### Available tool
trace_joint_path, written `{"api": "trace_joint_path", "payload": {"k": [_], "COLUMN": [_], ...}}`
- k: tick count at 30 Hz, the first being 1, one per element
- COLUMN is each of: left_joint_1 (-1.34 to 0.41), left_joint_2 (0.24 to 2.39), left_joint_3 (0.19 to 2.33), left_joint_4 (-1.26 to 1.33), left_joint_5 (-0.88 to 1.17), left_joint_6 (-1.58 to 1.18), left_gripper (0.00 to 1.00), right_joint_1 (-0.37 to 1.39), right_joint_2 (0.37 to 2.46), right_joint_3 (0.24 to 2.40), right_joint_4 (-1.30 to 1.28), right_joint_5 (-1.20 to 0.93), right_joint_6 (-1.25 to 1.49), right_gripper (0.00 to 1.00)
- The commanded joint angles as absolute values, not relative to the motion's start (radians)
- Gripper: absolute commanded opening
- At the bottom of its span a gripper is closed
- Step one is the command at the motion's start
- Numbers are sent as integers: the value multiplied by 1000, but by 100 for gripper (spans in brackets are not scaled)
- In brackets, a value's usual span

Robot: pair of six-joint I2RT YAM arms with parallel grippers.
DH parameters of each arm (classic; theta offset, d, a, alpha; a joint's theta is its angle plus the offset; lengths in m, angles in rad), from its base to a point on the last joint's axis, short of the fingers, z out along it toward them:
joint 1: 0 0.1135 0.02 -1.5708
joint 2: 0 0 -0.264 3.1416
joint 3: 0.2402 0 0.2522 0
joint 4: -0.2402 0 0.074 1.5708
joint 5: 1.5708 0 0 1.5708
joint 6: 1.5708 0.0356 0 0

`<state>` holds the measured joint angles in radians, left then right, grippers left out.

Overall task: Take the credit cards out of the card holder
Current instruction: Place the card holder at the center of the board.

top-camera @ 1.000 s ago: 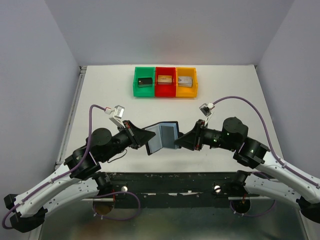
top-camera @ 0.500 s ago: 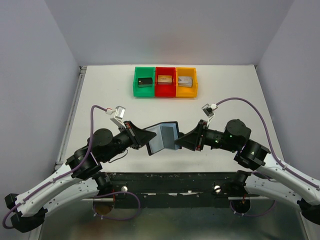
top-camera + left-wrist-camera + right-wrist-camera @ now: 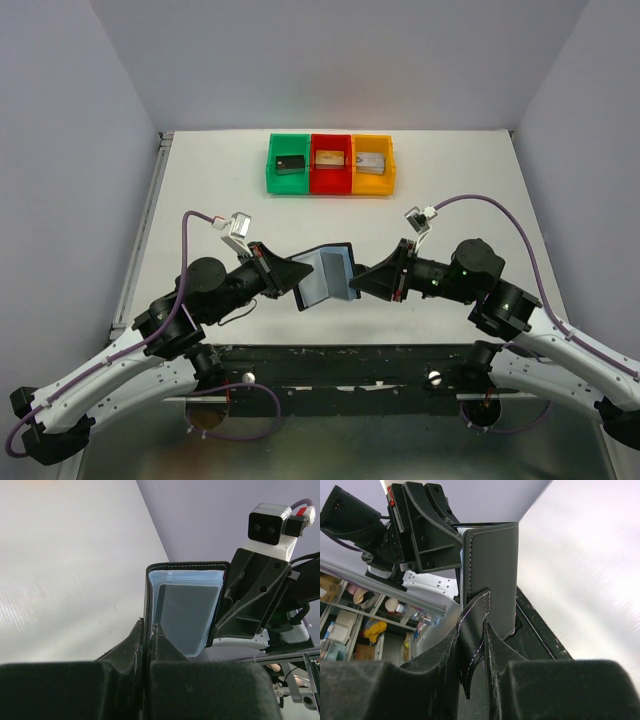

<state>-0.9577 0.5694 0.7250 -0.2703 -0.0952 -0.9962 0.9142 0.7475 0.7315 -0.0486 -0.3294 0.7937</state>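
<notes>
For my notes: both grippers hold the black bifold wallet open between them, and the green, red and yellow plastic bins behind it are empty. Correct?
Not empty: in the top external view the green plastic bin holds a black block, the red bin a tan block, the yellow bin a silver block. Only the left gripper holds the open black bifold wallet; the right gripper is still closing on its flap.

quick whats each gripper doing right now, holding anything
left gripper: closed, pinching one edge of the card holder
right gripper: closing on the card holder's black outer flap
</notes>
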Motion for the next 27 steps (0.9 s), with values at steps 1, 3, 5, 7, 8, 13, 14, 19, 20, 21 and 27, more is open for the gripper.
{"api": "trace_joint_path", "payload": {"k": [1,3,5,7,8,13,14,19,20,21,27], "left_joint_1": [-956,-954,-954,-954,-954,-956,-954,-954,-954,-957,-954], "left_joint_2": [560,560,563,568,571,589,594,604,603,601,607], "left_joint_3": [719,719,719,716,715,704,703,678,670,664,643], "left_joint_4": [-244,-239,-232,-221,-212,-178,-170,-130,-123,-112,-32], "left_joint_5": [-78,-77,-69,-61,-55,-31,-23,-14,-11,-9,34], "left_joint_6": [-1000,-999,-997,-994,-993,-989,-986,-985,-983,-983,-959], "left_gripper": [0,0,0,0,0,0,0,0,4,15,61], "right_joint_1": [907,905,905,905,905,905,907,905,907,907,907], "right_joint_2": [749,755,762,767,769,790,795,808,808,810,821], "right_joint_3": [739,747,756,764,768,796,802,827,831,839,851], "right_joint_4": [-23,-34,-49,-64,-74,-115,-127,-185,-201,-222,-249], "right_joint_5": [-356,-353,-350,-345,-342,-339,-334,-316,-307,-296,-284], "right_joint_6": [796,790,784,779,776,753,750,723,718,710,703], "right_gripper": [27,25,22,18,17,4,1,0,0,0,0]}}
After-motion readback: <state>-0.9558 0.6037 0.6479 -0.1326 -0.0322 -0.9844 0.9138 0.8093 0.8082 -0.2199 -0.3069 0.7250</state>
